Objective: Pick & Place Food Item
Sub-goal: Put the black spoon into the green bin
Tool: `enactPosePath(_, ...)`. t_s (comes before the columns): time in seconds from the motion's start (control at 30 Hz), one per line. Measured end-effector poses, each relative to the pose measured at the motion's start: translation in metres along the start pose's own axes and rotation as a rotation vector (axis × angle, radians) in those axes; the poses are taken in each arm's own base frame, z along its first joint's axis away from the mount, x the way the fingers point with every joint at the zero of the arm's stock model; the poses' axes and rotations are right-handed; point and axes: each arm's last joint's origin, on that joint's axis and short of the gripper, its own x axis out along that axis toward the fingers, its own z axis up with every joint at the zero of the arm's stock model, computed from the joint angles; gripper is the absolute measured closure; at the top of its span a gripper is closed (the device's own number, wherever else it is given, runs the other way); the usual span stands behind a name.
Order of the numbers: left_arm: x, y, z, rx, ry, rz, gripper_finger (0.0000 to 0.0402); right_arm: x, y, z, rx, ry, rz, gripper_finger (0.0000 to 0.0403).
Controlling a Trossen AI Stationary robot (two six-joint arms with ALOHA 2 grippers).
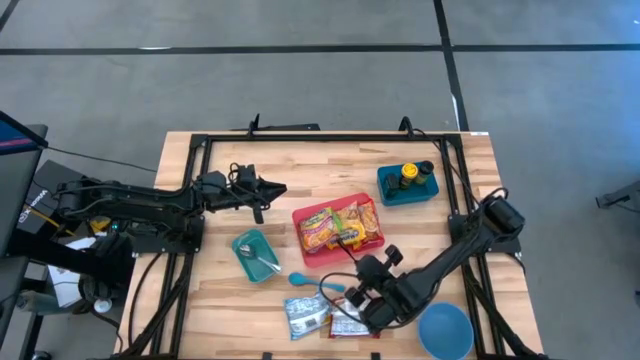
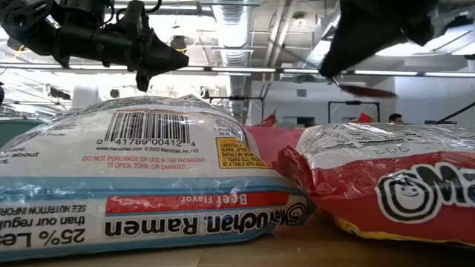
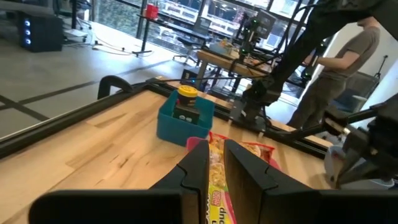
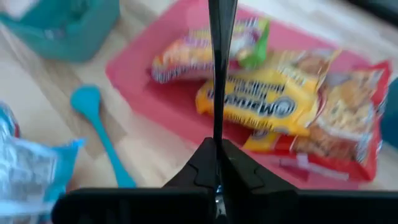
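While the right pincer [image 1: 365, 300] hovers shut on a thin black utensil over the tabletop's [image 1: 200, 310] near edge, two ramen packets [image 1: 325, 316] lie flat just beside it, more packets filling the red tray [image 1: 300, 218]. Light, crinkly and slippery, with brittle noodles inside, each packet probably wants a pinch across a sealed end. Their long axes run roughly toward the tray. The left pincer [image 1: 278, 188] waits, nearly closed, holding nothing.

Ramen packets [image 1: 340, 228] piled flat in red tray [image 1: 303, 216]
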Motion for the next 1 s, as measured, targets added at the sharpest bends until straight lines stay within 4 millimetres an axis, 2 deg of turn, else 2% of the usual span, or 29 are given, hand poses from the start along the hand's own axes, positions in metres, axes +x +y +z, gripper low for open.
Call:
enactPosePath(0.23, 0.0, 0.0, 0.0, 0.001, 0.0, 0.0, 0.0357, -0.012, -0.01, 0.02, 0.042, -0.164, -0.008, 0.0401)
enactPosePath(0.4, 0.0, 0.0, 0.0, 0.001, -0.002, 0.0, 0.0357, -0.011, -0.016, 0.033, 0.05, -0.218, -0.033, 0.0401)
enactPosePath(0.77, 0.0, 0.0, 0.001, 0.011, -0.01, 0.004, 0.0357, 0.017, -0.032, 0.06, 0.05, -0.306, -0.185, 0.0401)
enactPosePath(1.0, -0.001, -0.008, -0.001, 0.071, -0.029, 0.047, 0.0357, 0.037, -0.046, 0.077, 0.066, -0.315, -0.28, 0.0401)
